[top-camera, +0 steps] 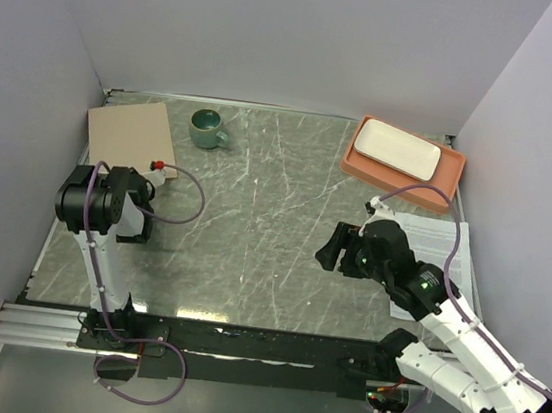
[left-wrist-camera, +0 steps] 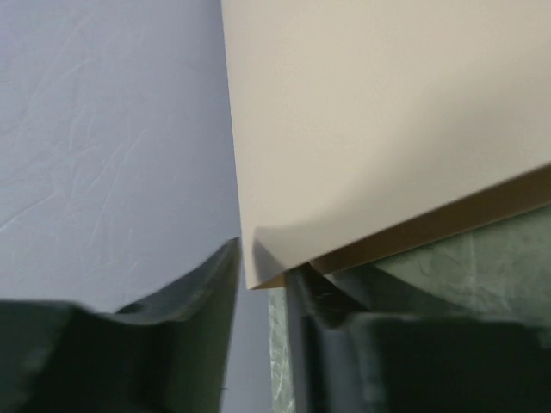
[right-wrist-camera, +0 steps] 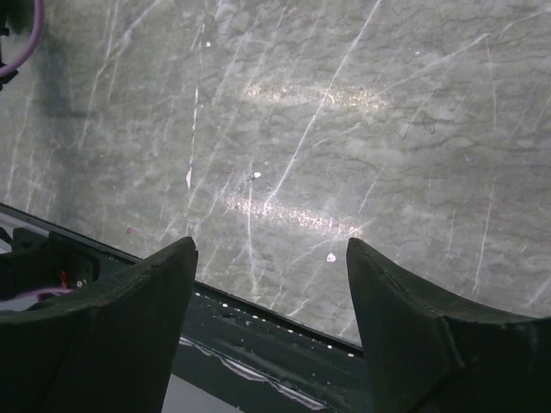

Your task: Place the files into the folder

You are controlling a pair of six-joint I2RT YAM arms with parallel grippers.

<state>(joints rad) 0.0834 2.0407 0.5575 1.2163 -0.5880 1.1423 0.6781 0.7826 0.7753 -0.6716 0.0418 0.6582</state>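
The tan-brown folder [top-camera: 129, 133] lies closed and flat at the far left of the table. My left gripper [top-camera: 162, 170] is at its near left corner. In the left wrist view the folder's pale cover [left-wrist-camera: 387, 129] fills the upper right. Its corner sits between my fingers [left-wrist-camera: 207, 292], which stand slightly apart around the left gripper's middle [left-wrist-camera: 263, 267]. The files [top-camera: 442, 249], white printed sheets, lie at the right edge, partly under my right arm. My right gripper [top-camera: 326, 253] is open and empty above bare marble [right-wrist-camera: 271, 245], left of the files.
A green cup [top-camera: 206, 127] stands right of the folder at the back. An orange tray [top-camera: 362, 164] holding a white rectangular plate [top-camera: 397, 149] sits at the back right, just beyond the files. Grey walls close in on the left, back and right.
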